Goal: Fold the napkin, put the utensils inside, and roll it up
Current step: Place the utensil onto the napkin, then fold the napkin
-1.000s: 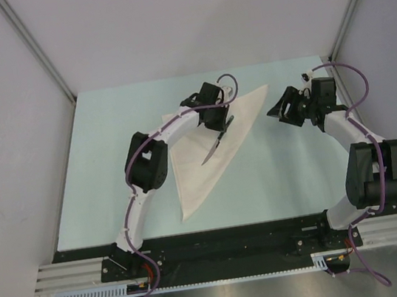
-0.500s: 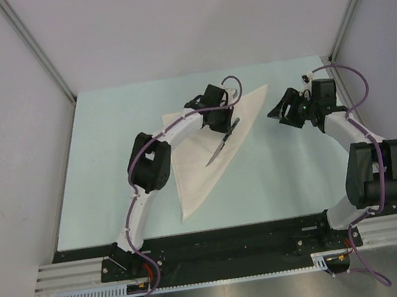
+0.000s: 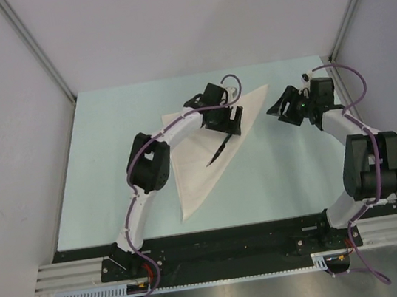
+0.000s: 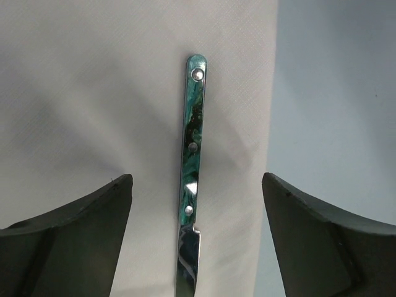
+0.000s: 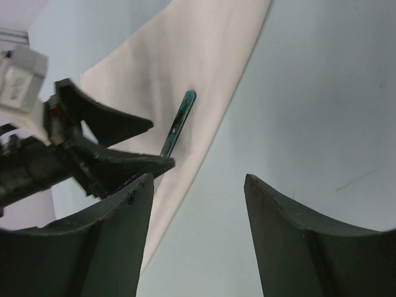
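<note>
The left pincer (image 4: 197, 180) hangs wide over the stiff, slick green-handled knife (image 4: 192, 142) lying near the limp folded napkin (image 4: 93, 80)'s edge, a cloth likely best pinched at a corner; the right pincer (image 5: 198, 179) gapes empty.

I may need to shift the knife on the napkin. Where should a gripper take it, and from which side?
Probably take the knife by its green riveted handle, near mid-handle, coming from straight above. It lies flat on the napkin, so only its narrow side edges are graspable; put the fingers across its width, as the open left gripper now straddles it.
</note>
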{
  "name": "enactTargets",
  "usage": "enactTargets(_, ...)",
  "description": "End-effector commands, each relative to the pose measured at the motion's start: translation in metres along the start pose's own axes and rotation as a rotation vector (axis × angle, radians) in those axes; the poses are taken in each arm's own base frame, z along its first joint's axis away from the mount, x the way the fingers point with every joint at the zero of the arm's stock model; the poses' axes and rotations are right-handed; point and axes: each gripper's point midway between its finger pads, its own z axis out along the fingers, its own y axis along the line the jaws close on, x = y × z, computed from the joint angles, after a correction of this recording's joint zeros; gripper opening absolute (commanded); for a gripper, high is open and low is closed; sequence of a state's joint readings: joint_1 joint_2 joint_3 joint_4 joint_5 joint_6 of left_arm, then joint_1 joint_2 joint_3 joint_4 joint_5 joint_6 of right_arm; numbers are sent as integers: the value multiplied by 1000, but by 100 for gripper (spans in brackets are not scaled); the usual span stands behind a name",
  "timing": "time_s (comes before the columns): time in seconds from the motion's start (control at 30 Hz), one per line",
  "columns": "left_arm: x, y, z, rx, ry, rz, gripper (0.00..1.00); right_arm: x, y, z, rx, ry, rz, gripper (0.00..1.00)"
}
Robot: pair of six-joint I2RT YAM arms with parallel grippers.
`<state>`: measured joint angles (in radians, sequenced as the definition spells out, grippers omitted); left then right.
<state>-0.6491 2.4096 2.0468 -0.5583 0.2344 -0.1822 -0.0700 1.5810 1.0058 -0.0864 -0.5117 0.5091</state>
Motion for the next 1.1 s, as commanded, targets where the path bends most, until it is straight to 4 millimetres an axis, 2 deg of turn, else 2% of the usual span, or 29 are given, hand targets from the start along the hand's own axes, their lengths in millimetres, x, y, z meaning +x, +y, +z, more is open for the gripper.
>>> enactTargets(0.0,-65,-12,-88,-21,-167,62,89,-35,-4,26,5,-65,2,66)
enactTargets(0.03,-71,-11,-108,-34,-188,67,89,-38,-10,32,21,-67,3,65)
enactTargets(0.07,-67,-5,-117,-55,-178,63,89,-50,-8,38,8,-96,-19,65)
enactTargets(0.1,-68,4,-127,-73,-183,63,89,-55,-14,51,17,-91,-15,65)
enactTargets(0.13,-67,6,-145,-81,-196,62,89,-61,-16,56,18,-97,-18,65)
enactTargets(0.17,-65,17,-155,-98,-200,47,89,-65,-19,64,18,-100,-17,64)
enactTargets(0.2,-53,24,-159,-106,-181,33,89,-73,-23,77,16,-99,-17,64)
enactTargets(0.23,-56,24,-179,-110,-216,29,89,-75,-29,84,17,-93,-10,63)
enactTargets(0.27,-58,34,-189,-123,-247,15,89,-77,-32,91,15,-89,-8,61)
enactTargets(0.3,-40,43,-186,-133,-217,-9,89,-93,-25,95,-6,-111,-17,60)
enactTargets(0.33,-36,48,-190,-140,-225,-21,90,-87,-39,109,2,-86,2,59)
enactTargets(0.37,-41,54,-206,-149,-273,-30,91,-93,-42,113,0,-93,7,59)
enactTargets(0.4,-26,59,-202,-150,-244,-47,91,-95,-46,118,-2,-91,20,58)
enactTargets(0.47,-21,70,-212,-159,-260,-69,91,-104,-53,131,3,-104,19,57)
enactTargets(0.5,-11,73,-209,-162,-240,-73,91,-107,-55,136,6,-106,18,57)
enactTargets(0.57,-5,84,-211,-186,-234,-88,91,-113,-62,147,14,-109,21,56)
enactTargets(0.63,-1,88,-214,-198,-219,-105,91,-115,-67,154,20,-108,28,56)
enactTargets(0.73,-5,86,-218,-184,-228,-104,91,-119,-78,168,25,-112,48,56)
enactTargets(0.87,-6,80,-221,-158,-231,-93,91,-120,-83,178,16,-112,67,56)
enactTargets(1.07,4,86,-219,-172,-199,-80,91,-118,-88,186,14,-104,93,56)
